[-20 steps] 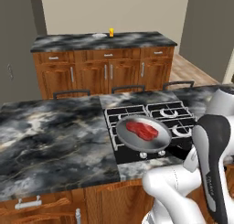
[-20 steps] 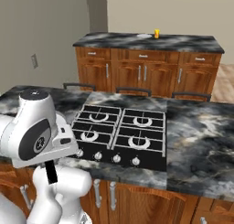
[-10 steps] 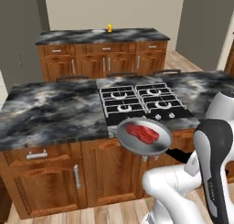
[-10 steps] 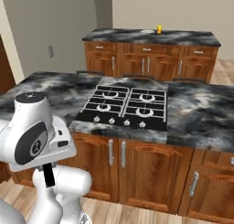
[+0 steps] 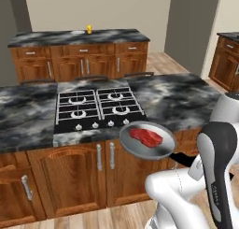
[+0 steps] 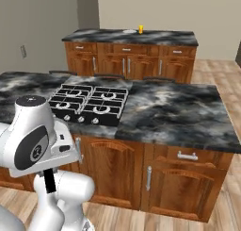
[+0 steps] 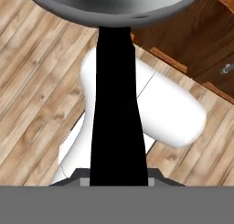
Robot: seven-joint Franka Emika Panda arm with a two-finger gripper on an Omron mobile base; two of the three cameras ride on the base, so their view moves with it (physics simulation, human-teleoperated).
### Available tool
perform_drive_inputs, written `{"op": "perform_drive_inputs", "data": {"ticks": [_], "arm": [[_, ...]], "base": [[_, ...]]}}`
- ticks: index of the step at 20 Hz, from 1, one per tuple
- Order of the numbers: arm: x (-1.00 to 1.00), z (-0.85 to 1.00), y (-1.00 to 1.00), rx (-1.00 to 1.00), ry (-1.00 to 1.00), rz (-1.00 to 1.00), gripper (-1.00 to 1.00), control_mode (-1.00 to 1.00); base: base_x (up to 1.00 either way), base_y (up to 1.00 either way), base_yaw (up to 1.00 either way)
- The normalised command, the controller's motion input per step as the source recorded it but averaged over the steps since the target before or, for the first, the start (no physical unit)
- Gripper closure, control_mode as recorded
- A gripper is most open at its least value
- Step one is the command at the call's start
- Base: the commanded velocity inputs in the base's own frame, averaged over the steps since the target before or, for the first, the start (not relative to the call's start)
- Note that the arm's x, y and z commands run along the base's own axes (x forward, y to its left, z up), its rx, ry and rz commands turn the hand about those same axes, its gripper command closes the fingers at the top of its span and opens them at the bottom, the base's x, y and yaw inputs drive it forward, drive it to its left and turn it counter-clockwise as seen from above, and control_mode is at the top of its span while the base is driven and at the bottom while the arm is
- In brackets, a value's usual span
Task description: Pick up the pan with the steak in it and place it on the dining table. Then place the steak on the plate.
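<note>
1. While the pan hangs in the air in front of the brown cabinet doors, clear of the worktop, the steak lies flat inside it, a little toward the stove side of the bowl.
2. From the left base view the pan's black handle runs back toward the robot's white arm and disappears behind it — the pincer itself is hidden there.
3. Seen from the hand view, the handle stretches straight up the middle from between the pincer tips to the pan's grey underside; the pincer is pinching that handle.
4. Below the pan in the hand view lie the wooden floor and a corner of cabinet.
5. Behind the pan, the black four-burner stove sits sunk into the marbled worktop — nothing stands on its grates.
6. Farther back, a second marbled worktop on wood cabinets carries a small yellow object; the right base view shows the same one.
</note>
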Motion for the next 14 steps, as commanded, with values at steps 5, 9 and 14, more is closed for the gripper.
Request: {"op": "perform_drive_inputs", "data": {"ticks": [5, 9, 14], "arm": [[0.0, 0.0, 0.0, 0.0, 0.0, 0.0, 1.0, 1.0], [0.0, 0.0, 0.0, 0.0, 0.0, 0.0, 1.0, 1.0], [0.0, 0.0, 0.0, 0.0, 0.0, 0.0, 1.0, 1.0]], "base": [[-0.01, -1.0, -0.04], [-0.02, -1.0, -0.06], [-0.02, -1.0, -0.06]]}}
